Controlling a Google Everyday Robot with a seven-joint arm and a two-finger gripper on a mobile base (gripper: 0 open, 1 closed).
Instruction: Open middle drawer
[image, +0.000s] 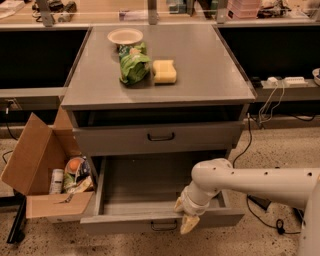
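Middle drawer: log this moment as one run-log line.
middle drawer: pulled well out | gripper: at its front panel, right of handle | status: looks opened

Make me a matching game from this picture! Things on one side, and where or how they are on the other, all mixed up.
Things:
1. sponge
2. box
3. middle drawer
4. end effector

Places or states:
A. pulled open
B. left of the cabinet
C. at the drawer's front edge
D. on the cabinet top, beside the green bag

Pairs: 1-D, 2-B, 3-A, 4-C.
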